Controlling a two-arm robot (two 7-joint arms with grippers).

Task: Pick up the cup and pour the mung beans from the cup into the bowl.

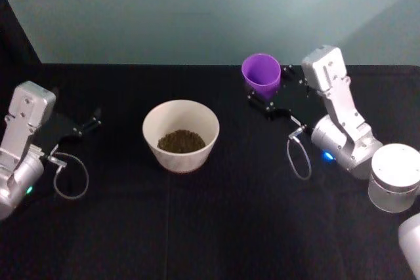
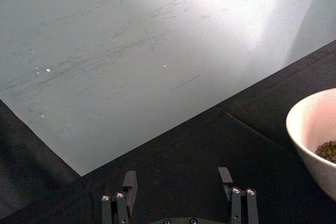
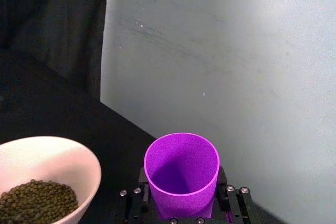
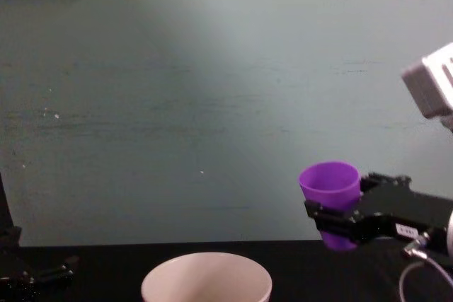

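The purple cup (image 1: 261, 73) is held upright above the table at the back right, with my right gripper (image 1: 268, 94) shut on it. In the right wrist view the cup (image 3: 181, 174) looks empty inside, its fingers (image 3: 233, 198) pressing both sides. From the chest view the cup (image 4: 330, 196) hangs well above the table. The cream bowl (image 1: 180, 134) stands at the table's middle with mung beans (image 1: 181, 141) in its bottom. My left gripper (image 1: 92, 122) rests open at the far left, left of the bowl (image 2: 314, 140).
A black cloth covers the table (image 1: 210, 227). A pale teal wall (image 1: 197, 11) rises right behind the table's back edge. Cable loops hang from both wrists.
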